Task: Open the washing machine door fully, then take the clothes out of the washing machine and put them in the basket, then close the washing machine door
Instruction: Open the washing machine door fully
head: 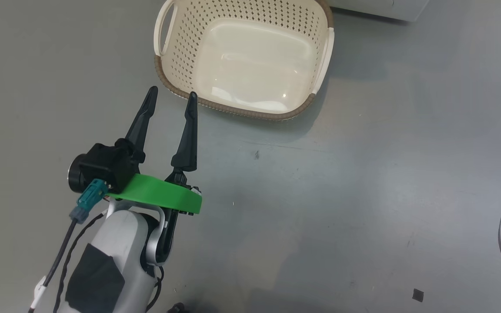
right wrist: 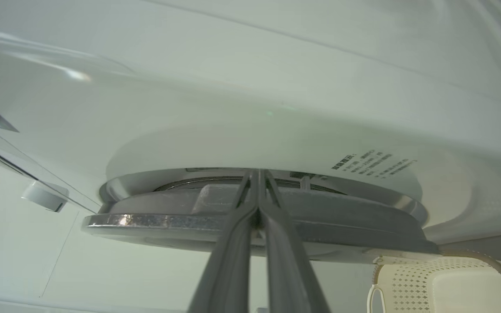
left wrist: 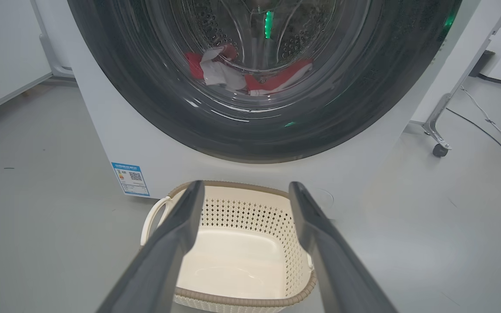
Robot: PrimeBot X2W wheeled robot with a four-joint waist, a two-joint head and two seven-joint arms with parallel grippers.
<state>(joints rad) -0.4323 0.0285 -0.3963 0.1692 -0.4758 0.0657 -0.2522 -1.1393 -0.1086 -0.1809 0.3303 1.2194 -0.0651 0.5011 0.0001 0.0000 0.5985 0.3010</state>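
The left gripper, spread and empty, is hovering at the basket rim, awaiting the clothes beyond it behind the washing machine door. The right gripper, pinched together on nothing, is probing that door's edge, seemingly prying.

Left end effector spread, right seemingly closed.

Basket on the floor just before the washing machine, clothes inside its drum.
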